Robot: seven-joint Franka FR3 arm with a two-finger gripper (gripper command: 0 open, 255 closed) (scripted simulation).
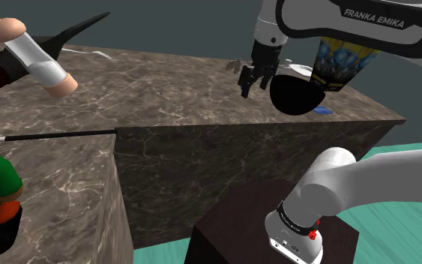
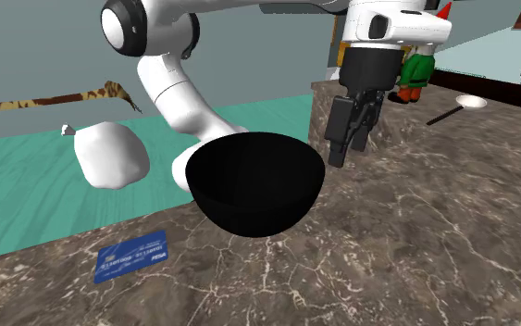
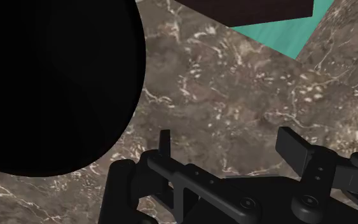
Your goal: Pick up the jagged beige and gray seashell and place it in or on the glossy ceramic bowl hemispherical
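Gripper (image 1: pixel 251 84) open, empty, over bare marble counter (image 1: pixel 164 82), just beside black bowl (image 2: pixel 255 181) near counter's edge. Seashell (image 1: pixel 232 66) small, hard to make out, near far edge.

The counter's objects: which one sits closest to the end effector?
The black bowl, right beside the open end effector. The blue card lies on the bowl's far side; the spoon and gnome sit much farther off.
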